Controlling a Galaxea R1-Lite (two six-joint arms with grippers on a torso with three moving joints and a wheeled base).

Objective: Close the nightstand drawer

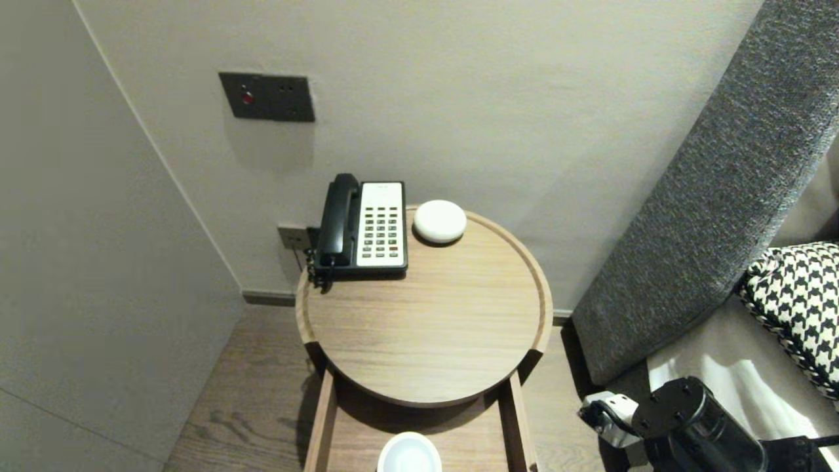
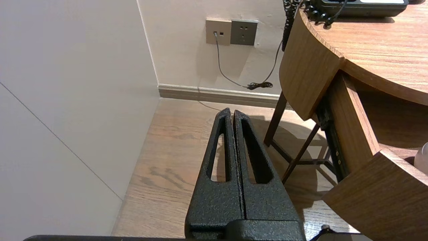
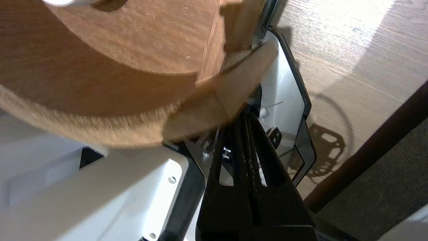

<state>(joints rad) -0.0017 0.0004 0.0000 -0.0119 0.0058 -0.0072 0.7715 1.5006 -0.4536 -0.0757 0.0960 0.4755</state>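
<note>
Drawer of the round table: it stands pulled out from under the table's near edge, with a white dish lying in it. I judge it stiff, solid wood on metal runners, moderately heavy and not fragile, likely to slide straight along its rails and to resist a sideways push. Its curved front panel shows no handle that I can see. The fair places to bear on are the panel's face or its top lip, near the middle so the runners do not bind. The dish would likely rattle under a sharp shove.

Right gripper: my fingers are pressed together, holding nothing. It sits at the table's near right side, tips aimed at the right end of the front panel, just beside it. Contact appears not made, though I cannot be sure. My right arm is bent, wrist turned in toward the table.

Left gripper: likewise closed and empty, parked to the table's left over the floor, well apart from the drawer.

Telephone and white puck rest at the table's far edge.
</note>
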